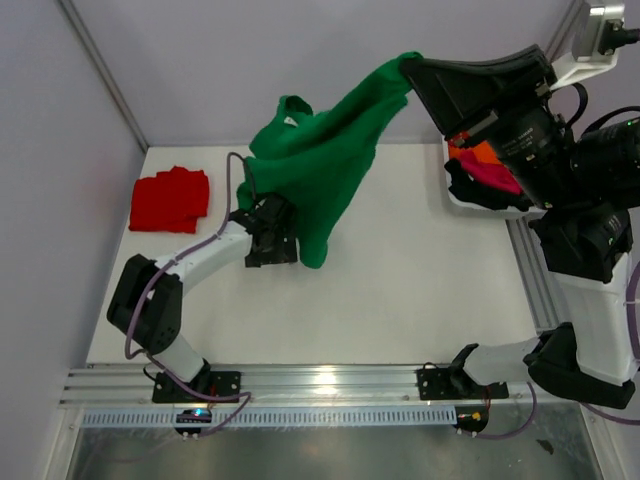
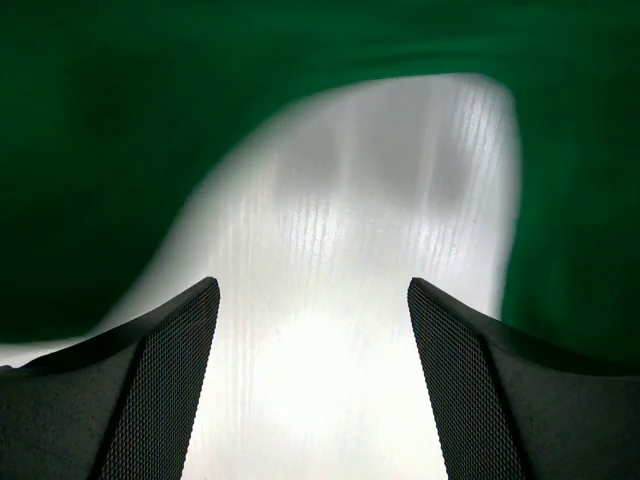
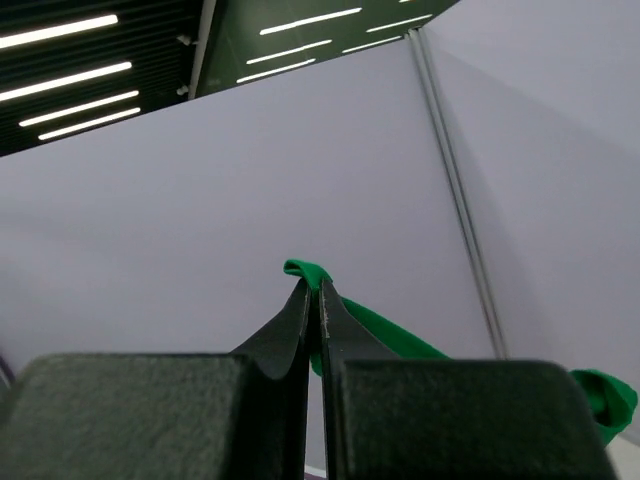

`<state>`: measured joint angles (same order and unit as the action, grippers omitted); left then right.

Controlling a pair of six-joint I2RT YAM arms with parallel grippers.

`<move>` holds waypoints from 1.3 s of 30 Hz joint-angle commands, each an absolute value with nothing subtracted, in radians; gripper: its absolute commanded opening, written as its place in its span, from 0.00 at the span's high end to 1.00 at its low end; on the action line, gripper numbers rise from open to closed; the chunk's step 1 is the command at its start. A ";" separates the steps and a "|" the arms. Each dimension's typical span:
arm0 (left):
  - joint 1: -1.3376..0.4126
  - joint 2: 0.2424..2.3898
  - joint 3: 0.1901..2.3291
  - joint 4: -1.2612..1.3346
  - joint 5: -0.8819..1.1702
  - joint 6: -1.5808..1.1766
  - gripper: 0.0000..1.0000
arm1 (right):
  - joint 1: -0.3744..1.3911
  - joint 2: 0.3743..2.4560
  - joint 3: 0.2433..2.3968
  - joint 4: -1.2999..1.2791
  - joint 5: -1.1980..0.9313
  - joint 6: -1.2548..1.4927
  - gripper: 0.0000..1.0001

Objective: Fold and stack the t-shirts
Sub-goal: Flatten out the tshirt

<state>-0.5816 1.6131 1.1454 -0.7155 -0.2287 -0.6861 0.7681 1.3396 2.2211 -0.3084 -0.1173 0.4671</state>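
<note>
The bright green t-shirt point(image 1: 320, 160) hangs in the air, stretched from the top right down to the table's middle left. My right gripper point(image 1: 410, 65) is shut on one edge of it and holds it high; in the right wrist view the jaws point(image 3: 315, 288) pinch a green fold point(image 3: 305, 270). My left gripper point(image 1: 275, 225) is low by the shirt's hanging lower part, open and empty; in its wrist view point(image 2: 313, 300) green cloth point(image 2: 120, 150) hangs just beyond the fingertips. A folded red t-shirt point(image 1: 170, 200) lies at the table's left.
A white basket point(image 1: 452, 197) at the right edge holds orange point(image 1: 478, 153), magenta point(image 1: 497, 173) and black point(image 1: 472, 188) shirts, partly hidden by my right arm. Walls close in the left and back sides. A metal rail point(image 1: 330, 385) runs along the near edge.
</note>
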 commanded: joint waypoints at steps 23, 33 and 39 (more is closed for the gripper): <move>-0.583 1.664 1.249 -0.735 -0.227 -0.644 0.22 | 0.762 1.144 1.638 -0.495 0.342 0.577 0.97; -0.583 1.776 1.252 -0.644 -0.222 -0.664 0.22 | 0.762 1.157 1.657 -0.581 0.620 0.542 0.97; -0.583 1.859 1.324 -0.580 -0.248 -0.696 0.22 | 0.761 1.140 1.649 -0.586 0.621 0.515 0.97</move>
